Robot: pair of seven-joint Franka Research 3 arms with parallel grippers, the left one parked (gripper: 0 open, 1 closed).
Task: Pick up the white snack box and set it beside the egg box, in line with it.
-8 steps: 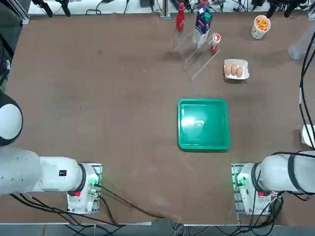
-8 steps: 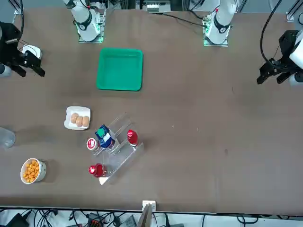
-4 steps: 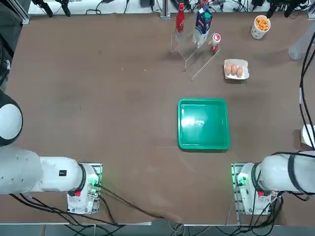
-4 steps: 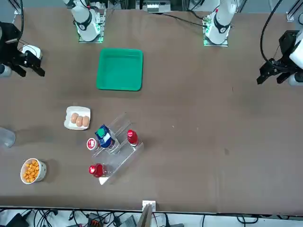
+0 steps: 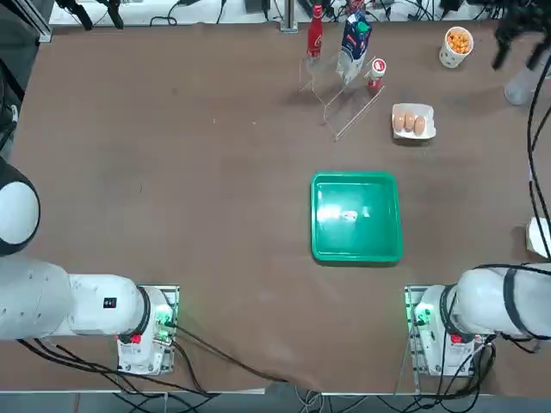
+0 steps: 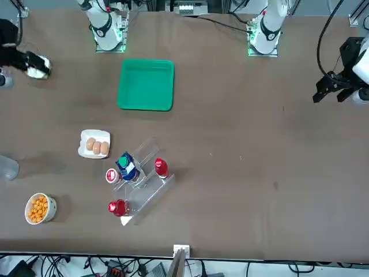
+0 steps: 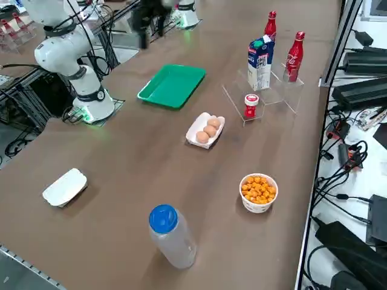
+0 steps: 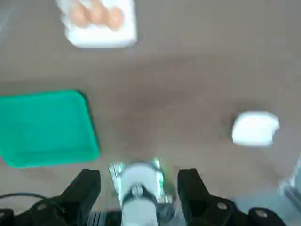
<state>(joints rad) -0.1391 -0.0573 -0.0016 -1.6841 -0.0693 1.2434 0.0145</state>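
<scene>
"What do we see near the clear stand [image 7: 284, 90]?"
"We see two red bottles [image 7: 294, 57], a blue-and-white carton [image 7: 260, 63] and a small red-and-white bottle [image 7: 251, 106]."
"And elsewhere?"
"We have a green tray [image 5: 355, 217]."

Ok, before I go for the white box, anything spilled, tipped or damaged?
Nothing stands out: the eggs sit in their box, the orange snacks stay in their cup, and the bottle shows no leak. The right gripper hangs open.

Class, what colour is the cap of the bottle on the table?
The cap is blue, seen best in the right side view.
</scene>
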